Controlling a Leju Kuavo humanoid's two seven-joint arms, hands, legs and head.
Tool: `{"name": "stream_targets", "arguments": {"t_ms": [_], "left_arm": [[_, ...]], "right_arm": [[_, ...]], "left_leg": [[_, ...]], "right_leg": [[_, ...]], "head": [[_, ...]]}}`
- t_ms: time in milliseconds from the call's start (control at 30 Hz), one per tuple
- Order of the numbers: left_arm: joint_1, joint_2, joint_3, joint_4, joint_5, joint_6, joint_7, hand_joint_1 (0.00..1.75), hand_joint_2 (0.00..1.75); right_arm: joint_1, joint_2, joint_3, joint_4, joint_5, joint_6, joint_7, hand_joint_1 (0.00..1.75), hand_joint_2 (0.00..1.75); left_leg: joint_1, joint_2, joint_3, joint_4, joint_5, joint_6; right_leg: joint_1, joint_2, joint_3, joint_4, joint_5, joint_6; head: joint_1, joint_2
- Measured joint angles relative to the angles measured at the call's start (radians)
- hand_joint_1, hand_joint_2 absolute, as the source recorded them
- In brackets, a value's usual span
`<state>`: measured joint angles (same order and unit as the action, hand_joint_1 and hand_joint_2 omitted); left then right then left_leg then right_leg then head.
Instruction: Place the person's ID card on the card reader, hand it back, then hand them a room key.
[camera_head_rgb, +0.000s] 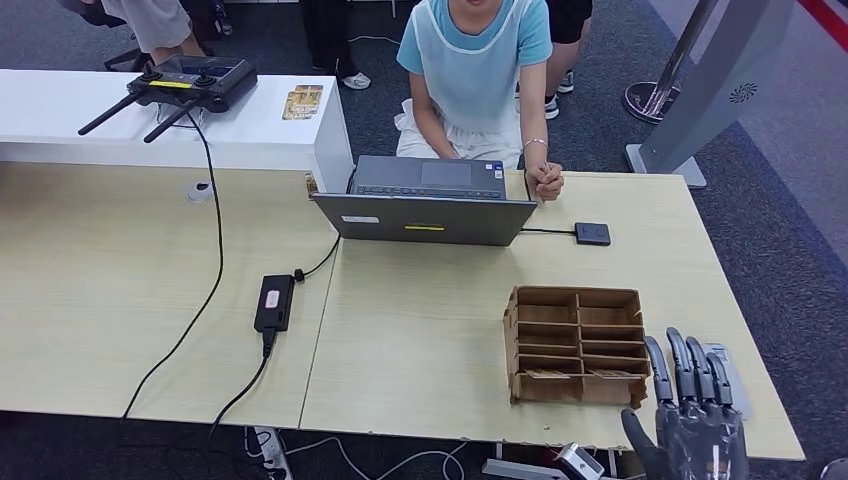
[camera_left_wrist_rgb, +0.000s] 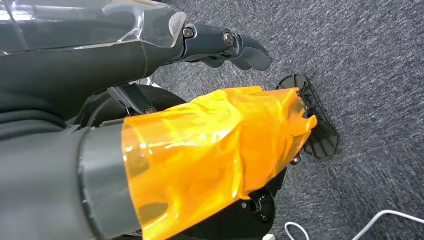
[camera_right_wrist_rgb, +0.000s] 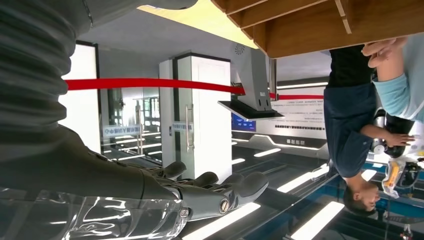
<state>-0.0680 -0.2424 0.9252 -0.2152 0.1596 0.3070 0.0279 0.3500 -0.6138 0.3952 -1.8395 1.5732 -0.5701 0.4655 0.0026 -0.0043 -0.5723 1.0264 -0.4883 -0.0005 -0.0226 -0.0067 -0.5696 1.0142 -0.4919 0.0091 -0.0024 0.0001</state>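
The small black card reader (camera_head_rgb: 592, 233) lies on the wooden table (camera_head_rgb: 420, 330), wired to the grey laptop (camera_head_rgb: 425, 205). A person (camera_head_rgb: 478, 70) sits behind the laptop with one hand resting at the table's far edge; I cannot make out a card in it. My right hand (camera_head_rgb: 692, 410) stands at the table's near right corner, fingers (camera_right_wrist_rgb: 220, 190) stretched out and apart, holding nothing. It is just right of a brown wooden compartment box (camera_head_rgb: 575, 345). My left hand (camera_left_wrist_rgb: 220, 42) hangs low over grey carpet with nothing in it.
A black power adapter (camera_head_rgb: 273, 302) and its cables lie at the table's middle left. On the white counter (camera_head_rgb: 120, 125) at the back left sit a black device with antennas (camera_head_rgb: 190, 82) and several yellowish cards (camera_head_rgb: 302, 101). A pale flat object (camera_head_rgb: 728, 365) lies beside my right hand.
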Motion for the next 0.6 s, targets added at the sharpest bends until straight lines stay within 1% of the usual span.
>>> {"name": "stream_targets", "arguments": {"t_ms": [233,600], "left_arm": [[0.0,0.001,-0.012,0.0,-0.006,0.001,0.004,0.0,0.0],[0.0,0.003,-0.022,0.0,-0.019,0.001,0.009,0.0,0.0]], "right_arm": [[-0.054,0.0,0.018,0.065,-0.018,0.009,-0.02,0.0,1.75],[-0.086,-0.001,0.007,0.138,-0.161,0.103,-0.11,0.0,1.75]], "left_leg": [[0.0,0.0,0.0,0.0,0.0,0.0],[0.0,0.0,0.0,0.0,0.0,0.0]], "right_leg": [[0.0,0.0,0.0,0.0,0.0,0.0],[0.0,0.0,0.0,0.0,0.0,0.0]], "head": [[0.0,0.0],[0.0,0.0]]}}
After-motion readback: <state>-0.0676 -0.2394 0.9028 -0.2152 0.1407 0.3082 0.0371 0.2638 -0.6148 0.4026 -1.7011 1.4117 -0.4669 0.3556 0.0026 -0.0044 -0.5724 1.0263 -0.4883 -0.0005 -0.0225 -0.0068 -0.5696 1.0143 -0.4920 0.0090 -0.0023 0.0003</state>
